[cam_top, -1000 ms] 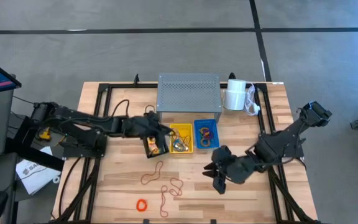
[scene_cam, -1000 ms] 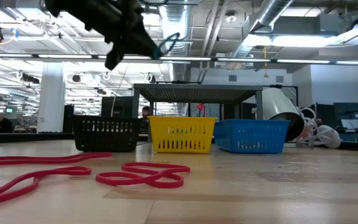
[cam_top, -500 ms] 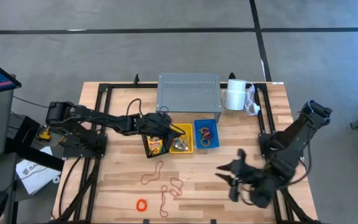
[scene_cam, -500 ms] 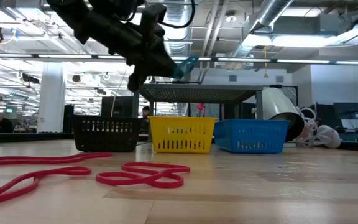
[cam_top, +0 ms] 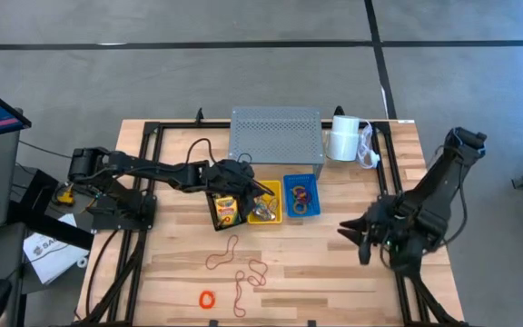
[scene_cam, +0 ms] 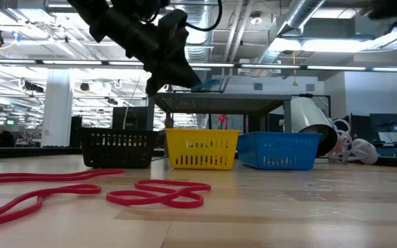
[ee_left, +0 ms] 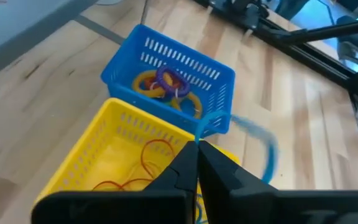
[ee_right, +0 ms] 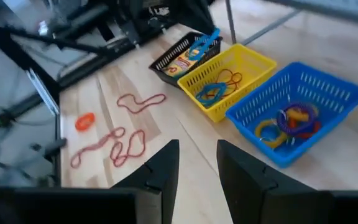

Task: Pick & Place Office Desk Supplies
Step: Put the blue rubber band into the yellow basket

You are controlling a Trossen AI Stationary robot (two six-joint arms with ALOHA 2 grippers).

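A thin blue rubber band is pinched between the fully closed jaws of the left gripper, which is held above the yellow basket. Over the last second this gripper has been carried from the black basket, on the far side of the yellow one from the blue basket, to its present place, so a drop into the yellow basket is judged near. The right gripper, with jaws partly apart and nothing in them, has been drawn well away from the yellow basket, toward the table's right edge. Red loops and an orange band are left on the table, apart from the yellow basket.
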